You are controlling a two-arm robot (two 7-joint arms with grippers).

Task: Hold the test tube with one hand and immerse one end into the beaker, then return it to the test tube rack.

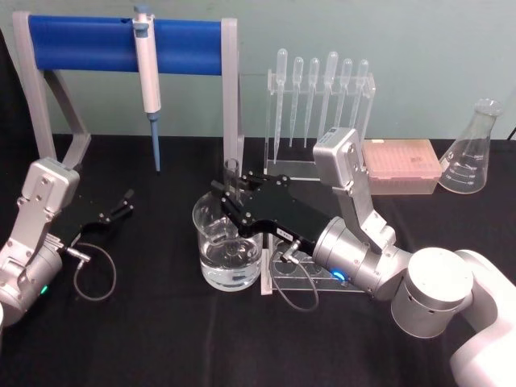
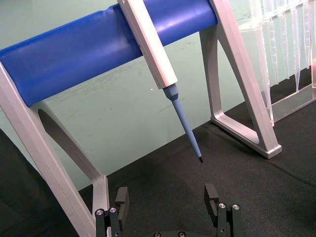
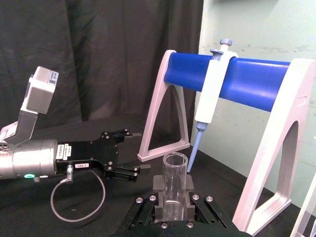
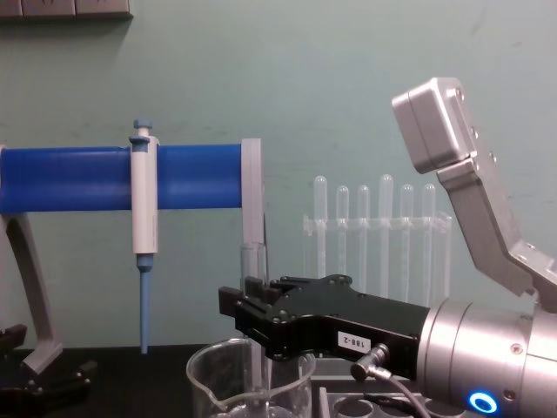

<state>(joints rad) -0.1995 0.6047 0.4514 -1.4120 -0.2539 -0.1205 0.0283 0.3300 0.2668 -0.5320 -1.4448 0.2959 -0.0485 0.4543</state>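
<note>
Clear acrylic forms the test tube rack (image 1: 310, 280), which lies at the bottom centre of the head view on the black tabletop (image 1: 161, 339), partly hidden by the right arm (image 1: 363, 262). Just left of it stands the beaker (image 1: 228, 246), with clear liquid in its lower part. The right gripper (image 1: 231, 200) reaches in from the lower right and hangs above the beaker's rim, its fingers closed on the test tube (image 1: 232, 171). The tube stands upright with its open rim showing above the fingers. In the chest view its lower part appears to pass down inside the beaker, though I cannot tell whether it meets the liquid.

At the left of the frame, the left gripper (image 1: 122, 203) sits low over the tabletop, well apart from the beaker, with its fingers spread open and holding nothing.

Farther back, at upper left, a blue-barred stand (image 1: 81, 42) carries a blue-and-white pipettor (image 1: 147, 76) hanging tip down. At upper centre is a row of plastic pipettes (image 1: 322, 89), then a pale flat box (image 1: 401, 165) and a conical flask (image 1: 474, 153) at upper right.
</note>
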